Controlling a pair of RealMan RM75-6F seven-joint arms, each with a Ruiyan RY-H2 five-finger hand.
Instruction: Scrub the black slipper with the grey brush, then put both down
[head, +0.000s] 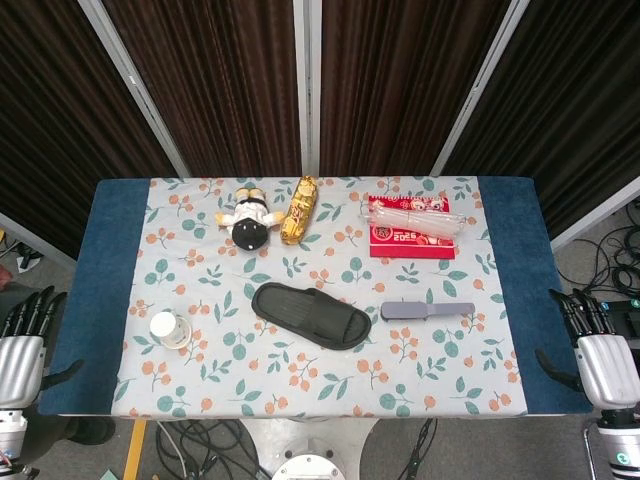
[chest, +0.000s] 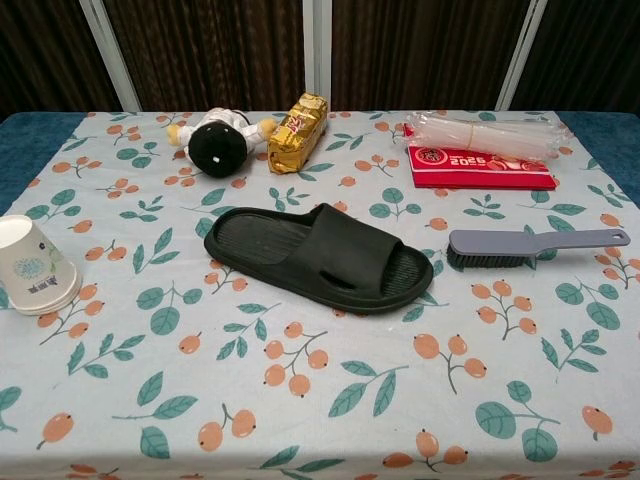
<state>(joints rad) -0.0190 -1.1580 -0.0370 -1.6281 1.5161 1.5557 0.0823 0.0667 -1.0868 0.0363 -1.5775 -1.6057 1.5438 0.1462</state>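
The black slipper (head: 310, 314) (chest: 320, 255) lies flat at the middle of the table, sole down, its toe toward the right. Just right of it lies the grey brush (head: 426, 310) (chest: 530, 245), bristles down at its left end and handle pointing right. My left hand (head: 22, 345) hangs beside the table's left edge with its fingers apart, holding nothing. Off the right edge my right hand (head: 596, 350) is likewise spread and holds nothing. Both hands are far from the slipper and brush, and neither shows in the chest view.
A paper cup (head: 170, 329) (chest: 33, 266) stands upside down at the left. Along the back are a plush doll (head: 249, 220) (chest: 218, 140), a gold packet (head: 299, 210) (chest: 297, 132) and a red packet under clear plastic (head: 413, 226) (chest: 480, 152). A floral cloth (head: 330, 385) covers the table.
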